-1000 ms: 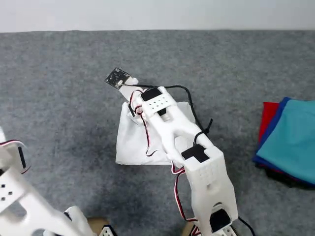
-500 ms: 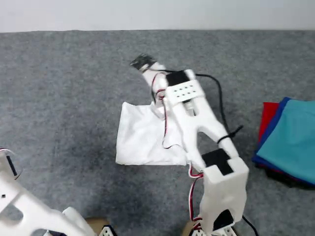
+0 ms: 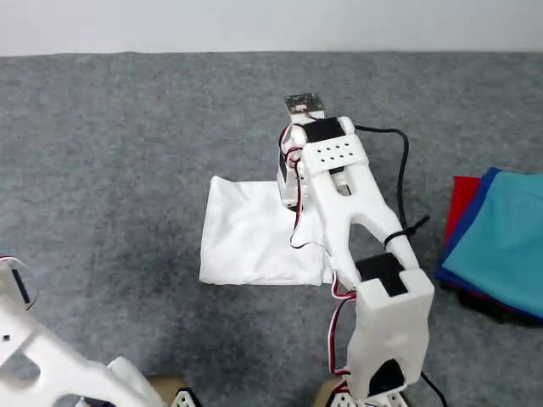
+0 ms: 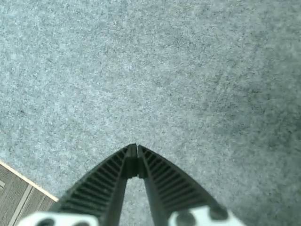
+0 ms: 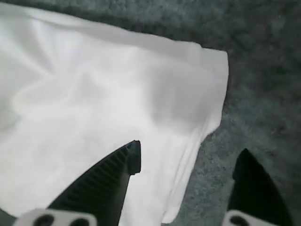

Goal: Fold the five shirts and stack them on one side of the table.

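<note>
Judged nearly done: found white shirt (image 3: 246, 237) folded, apart from coloured stack (image 3: 505, 237). Noted R end effector (image 5: 188, 160) wide over it, L end effector (image 4: 137, 160) pinched, empty.

The grey counter (image 3: 119, 127) is being lit softly and evenly from above in the high view, with only faint shadows being cast under the right arm (image 3: 348, 203). In the right wrist view the white shirt (image 5: 94, 80) is being nearly washed out, while the counter beside it is being left dim.
</note>
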